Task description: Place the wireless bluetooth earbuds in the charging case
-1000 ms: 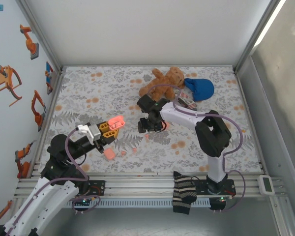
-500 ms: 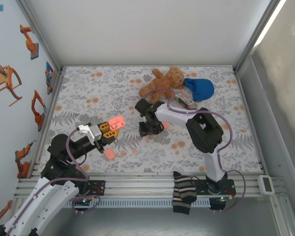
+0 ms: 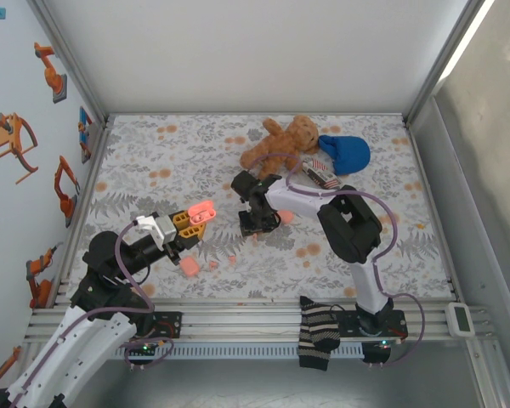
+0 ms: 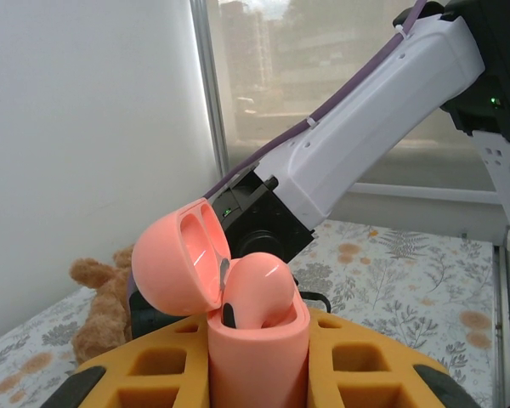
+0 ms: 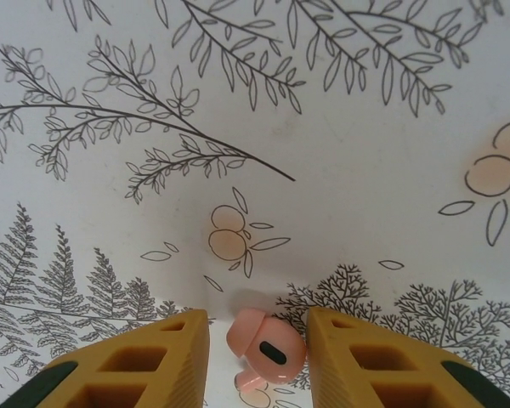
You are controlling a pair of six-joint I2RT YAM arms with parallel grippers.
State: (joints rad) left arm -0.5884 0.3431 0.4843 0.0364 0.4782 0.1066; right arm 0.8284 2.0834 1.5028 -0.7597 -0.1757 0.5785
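The right pincer point(image 5: 257, 327) is lowered to the counter point(image 5: 365, 170) near its middle. Its yellow fingers point(image 5: 127, 361) are drawn narrow about one earbud point(image 5: 265, 344). One finger is at or against the earbud, and a sliver of counter shows beside the other, so no firm grip is judged to be made yet. The closing would best be finished slowly and squarely, so that the small rounded body is not squeezed out sideways, and the lift held back until both fingers bear on it. The earbud is a tiny salmon-pink nub, smooth and glossy, with a dark oval patch and a short stem toward the wrist. Toward the left edge, the left pincer point(image 4: 259, 370) is clamped on the charging case point(image 4: 257, 340), which is held upright with its lid point(image 4: 180, 259) swung open. A rounded pink form, probably an earbud, is seated in its mouth.
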